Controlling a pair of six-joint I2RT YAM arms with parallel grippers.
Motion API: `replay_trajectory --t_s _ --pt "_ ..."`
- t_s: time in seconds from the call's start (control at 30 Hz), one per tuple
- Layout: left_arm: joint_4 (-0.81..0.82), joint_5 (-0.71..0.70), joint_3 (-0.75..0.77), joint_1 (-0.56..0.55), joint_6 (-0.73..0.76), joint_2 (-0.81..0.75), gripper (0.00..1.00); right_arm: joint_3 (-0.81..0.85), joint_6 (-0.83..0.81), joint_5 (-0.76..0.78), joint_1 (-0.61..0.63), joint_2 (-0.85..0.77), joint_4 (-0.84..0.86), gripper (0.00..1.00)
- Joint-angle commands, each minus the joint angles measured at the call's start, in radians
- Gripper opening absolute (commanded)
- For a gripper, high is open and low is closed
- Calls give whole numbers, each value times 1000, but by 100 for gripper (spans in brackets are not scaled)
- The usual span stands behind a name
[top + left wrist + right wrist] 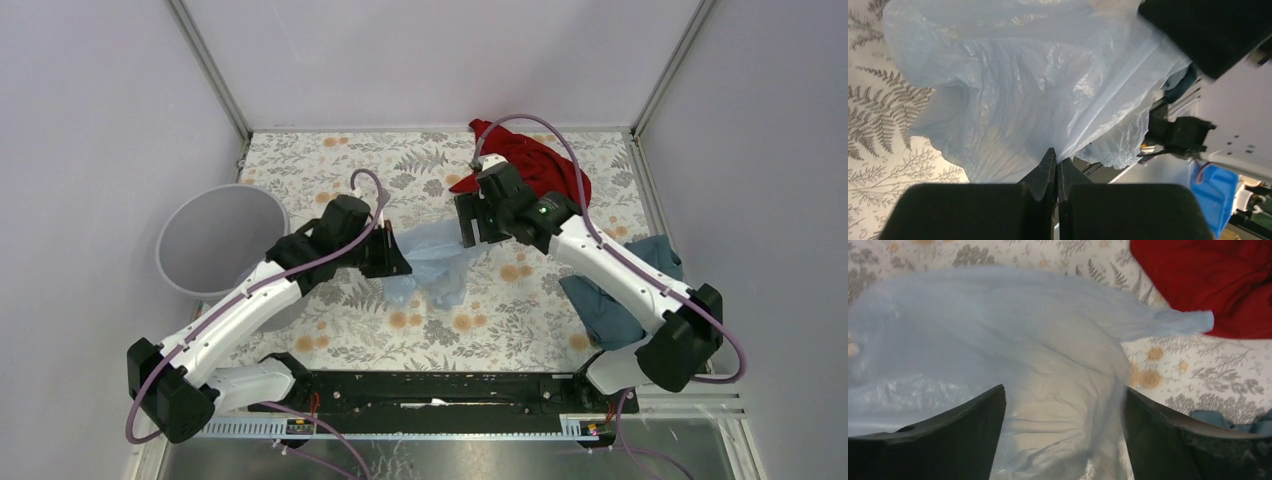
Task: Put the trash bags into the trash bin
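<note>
The pale-blue trash bag (432,262) hangs from my left gripper above the middle of the floral table, between my two grippers. My left gripper (392,256) is at its left edge; in the left wrist view its jaws (1056,159) are shut on a pinch of the bag's plastic (1013,85). My right gripper (470,222) hovers over the bag's right side; in the right wrist view it (1063,395) is wide open with the bag (1013,340) spread between and beyond the fingers. The grey trash bin (221,243) stands upright at the left, behind my left arm.
A red cloth (525,160) lies at the back right behind the right gripper and shows in the right wrist view (1208,280). A dark teal cloth (625,290) lies under the right arm at the right edge. Booth walls enclose the table.
</note>
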Motion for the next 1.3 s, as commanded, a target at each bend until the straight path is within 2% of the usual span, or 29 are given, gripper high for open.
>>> replay_trajectory --t_s 0.0,0.07,0.27,0.4,0.5,0.6,0.67,0.77,0.9,1.0,1.13,1.27 --pt "74 21 102 19 -53 18 0 43 -9 -54 9 -131 -162 93" --pt "77 -3 98 30 -79 26 0 27 3 -32 12 -201 -212 99" --pt "158 55 44 79 -155 26 0 -93 23 -75 18 -394 -254 100" --pt "163 34 44 110 -180 18 0 -53 -48 -80 18 -435 -269 100" --pt "179 42 43 139 -214 10 0 -85 -112 -281 19 -473 -170 100" --pt "192 89 54 163 -228 23 0 -196 -109 -477 38 -479 30 100" --pt "189 116 64 178 -232 37 0 -257 -70 -433 114 -455 145 100" --pt "190 147 75 193 -233 47 0 -307 -29 -163 253 -407 263 99" --pt "201 155 67 196 -239 30 0 -389 45 60 283 -356 390 97" --pt "212 169 51 196 -249 22 0 -447 50 41 283 -335 526 88" --pt "237 195 24 196 -269 14 0 -494 61 -10 285 -315 691 65" --pt "239 192 12 197 -275 -2 0 -478 62 9 286 -284 722 59"
